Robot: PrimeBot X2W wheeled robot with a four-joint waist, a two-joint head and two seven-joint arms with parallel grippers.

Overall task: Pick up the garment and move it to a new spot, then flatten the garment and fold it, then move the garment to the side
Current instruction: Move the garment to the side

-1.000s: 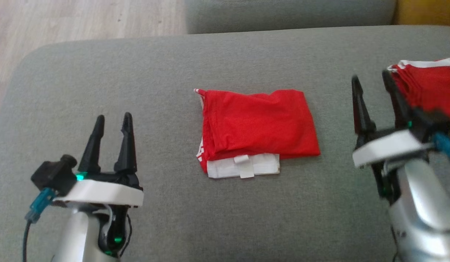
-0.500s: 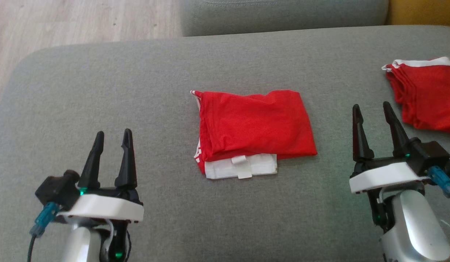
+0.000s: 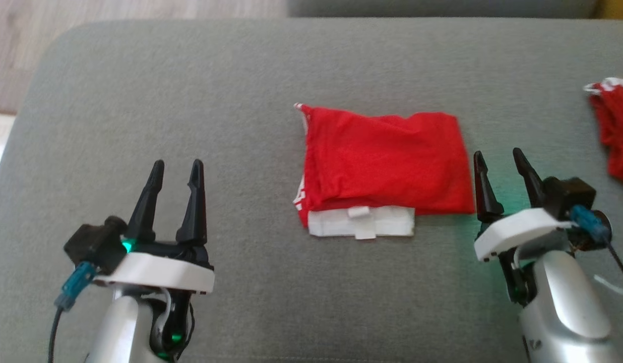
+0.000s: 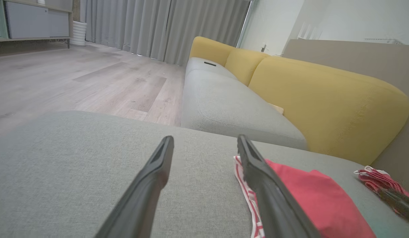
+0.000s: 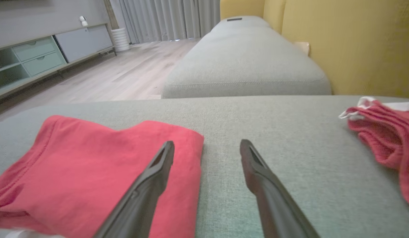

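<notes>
A folded red garment [image 3: 384, 164] with a white band along its near edge lies flat in the middle of the grey cushion [image 3: 241, 75]. It also appears as the garment [image 5: 92, 172] in the right wrist view and the garment [image 4: 313, 201] in the left wrist view. My left gripper [image 3: 176, 169] hovers open well to the garment's left, with nothing between its fingers. My right gripper [image 3: 498, 159] stands open just beside the garment's right edge, empty too.
A second red garment [image 3: 614, 131] with white trim lies at the cushion's far right. Another grey seat [image 5: 247, 59] and a yellow backrest [image 4: 323, 99] lie beyond. Wooden floor [image 3: 19, 50] runs past the cushion's left edge.
The head camera has shifted, so the whole scene sits further right and higher. My right gripper has drawn back from the second garment and now stands by the folded one's right edge.
</notes>
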